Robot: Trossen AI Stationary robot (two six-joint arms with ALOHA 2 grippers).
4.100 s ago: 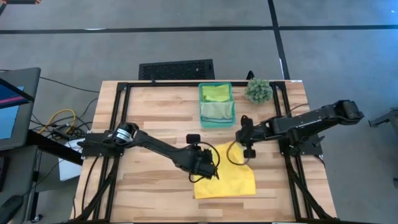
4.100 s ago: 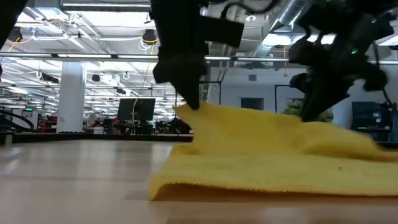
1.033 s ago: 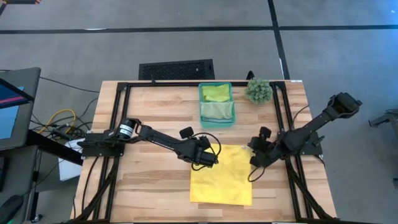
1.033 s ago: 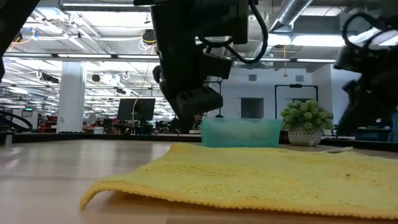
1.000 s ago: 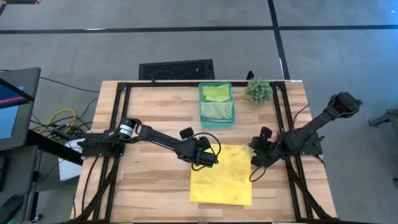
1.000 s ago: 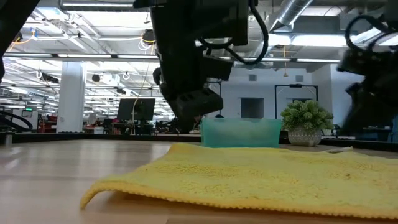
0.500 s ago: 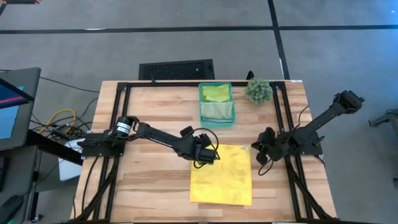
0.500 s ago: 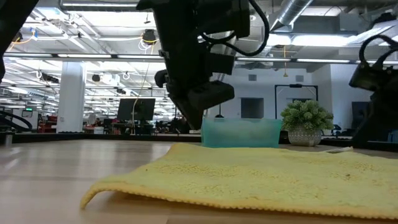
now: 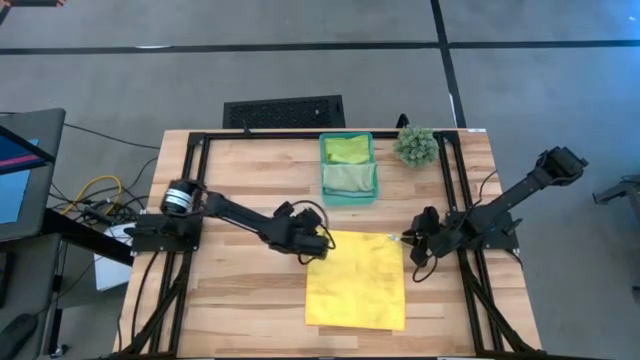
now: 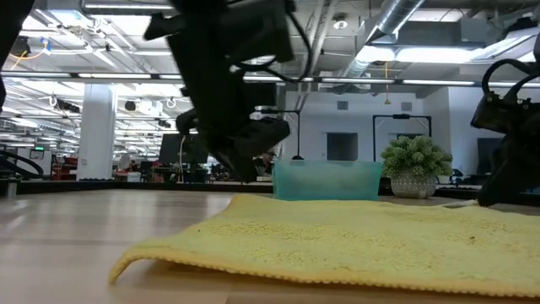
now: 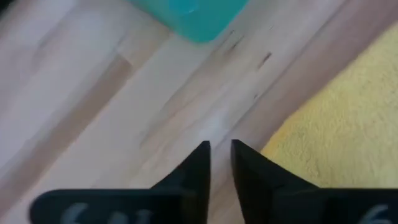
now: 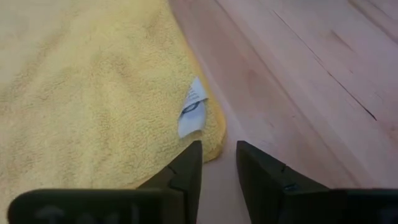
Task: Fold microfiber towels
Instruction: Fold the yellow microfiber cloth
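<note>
left claw [image 9: 318, 243] slightly parted, empty, beside yellow towel [image 9: 356, 280], right claw [image 9: 415, 246] parted, empty, at its opposite corner

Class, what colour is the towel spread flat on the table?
Yellow: the towel shows best in the high view.

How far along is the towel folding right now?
Done: the yellow towel lies spread flat on the table, with no fold in it yet. In hand: nothing; the left gripper and right gripper sit just off its far corners, fingers parted and empty. Left: every fold on this towel.
</note>
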